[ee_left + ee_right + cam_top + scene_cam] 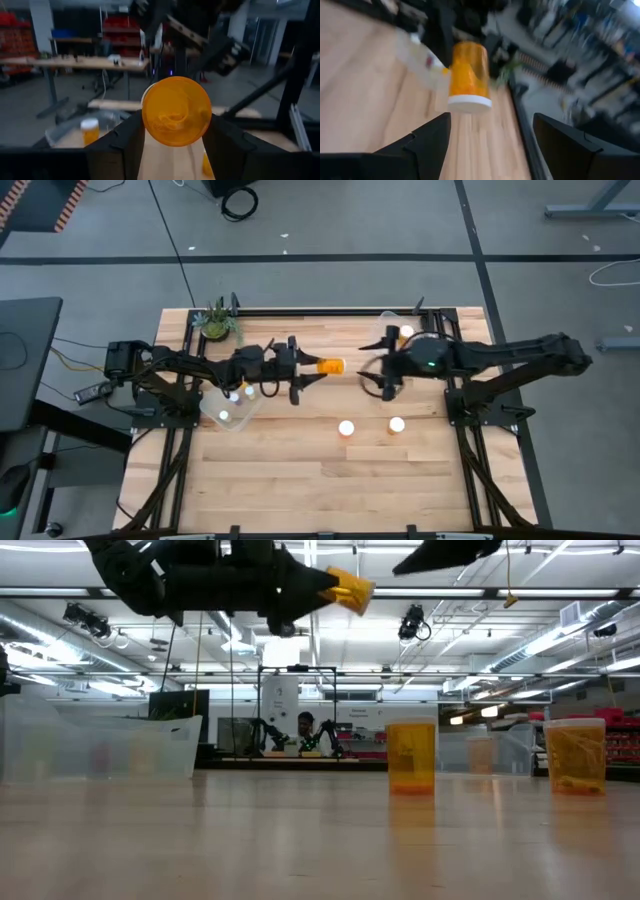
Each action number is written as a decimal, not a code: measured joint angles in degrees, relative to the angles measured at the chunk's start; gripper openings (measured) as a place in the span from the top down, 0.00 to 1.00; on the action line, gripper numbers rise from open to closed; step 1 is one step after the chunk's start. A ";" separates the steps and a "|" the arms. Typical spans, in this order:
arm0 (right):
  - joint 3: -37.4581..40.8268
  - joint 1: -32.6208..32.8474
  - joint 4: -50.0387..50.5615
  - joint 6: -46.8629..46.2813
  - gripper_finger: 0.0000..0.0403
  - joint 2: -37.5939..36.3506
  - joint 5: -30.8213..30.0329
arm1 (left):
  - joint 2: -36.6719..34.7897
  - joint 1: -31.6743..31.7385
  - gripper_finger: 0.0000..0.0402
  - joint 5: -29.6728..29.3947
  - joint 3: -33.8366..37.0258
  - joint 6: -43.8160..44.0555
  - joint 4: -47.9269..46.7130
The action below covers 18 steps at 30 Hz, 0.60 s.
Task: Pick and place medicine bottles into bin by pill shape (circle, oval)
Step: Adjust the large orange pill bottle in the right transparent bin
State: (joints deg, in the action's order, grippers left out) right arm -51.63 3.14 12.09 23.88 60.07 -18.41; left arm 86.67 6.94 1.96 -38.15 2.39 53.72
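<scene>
Left tool: above the middle of the table, fingers clamped on a held bottle lying sideways, raised off the wood.
Right tool: just beside that bottle, facing it, fingers spread apart, nothing between them.
Standing bottles: two upright nearer the front, one and another.
Left bin: clear, under the left arm, white caps inside.
Right bin: clear, behind the right tool, one bottle inside.
Plant: back left corner.
</scene>
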 joint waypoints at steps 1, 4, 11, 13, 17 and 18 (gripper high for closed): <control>1.55 0.78 -2.22 0.77 0.28 -1.61 0.00 | 0.00 0.00 0.53 0.00 0.00 0.02 1.31; 5.99 2.46 -9.07 3.61 0.28 -5.95 0.04 | 0.00 0.00 0.54 0.00 0.00 0.00 4.99; 10.16 3.01 -20.32 13.60 0.28 -7.07 0.31 | 0.00 0.00 0.53 0.00 0.00 0.44 12.28; 10.18 3.01 -22.38 18.20 0.28 -5.36 0.87 | 0.00 0.00 0.53 0.00 0.00 1.51 12.86; 10.13 3.08 -26.39 27.18 0.28 -2.10 1.86 | 0.00 -0.11 0.52 0.03 0.00 3.67 12.63; 10.09 3.08 -26.77 28.74 0.28 -1.46 2.67 | 0.00 -0.35 0.53 0.04 0.00 4.45 12.61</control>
State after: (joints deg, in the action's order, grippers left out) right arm -41.54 6.22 -14.68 52.61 58.61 -15.75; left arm 86.67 6.59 2.00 -38.15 6.85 66.33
